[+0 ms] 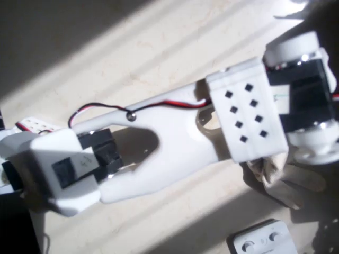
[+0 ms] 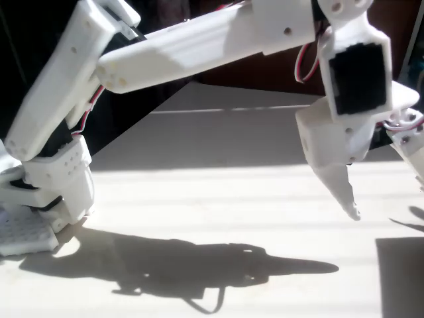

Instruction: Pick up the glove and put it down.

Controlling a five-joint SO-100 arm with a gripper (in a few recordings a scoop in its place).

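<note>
In the overhead view the off-white glove [image 1: 290, 184] lies on the table at the lower right. It is partly covered by the arm's perforated white wrist plate [image 1: 246, 114], and its stubby fingers poke out to the right. In the fixed view my gripper [image 2: 387, 199] hangs above the sunlit table at the right. It stands open, one pointed finger [image 2: 343, 189] aiming down and the other cut off by the right edge. Nothing shows between them. The white arm stretches from the base at the left across to the right.
A white plastic box with round buttons [image 1: 260, 242] sits at the bottom edge of the overhead view, just in front of the glove. The arm's base [image 2: 50, 192] stands at the left. The beige table [image 1: 159, 32] carries hard shadows.
</note>
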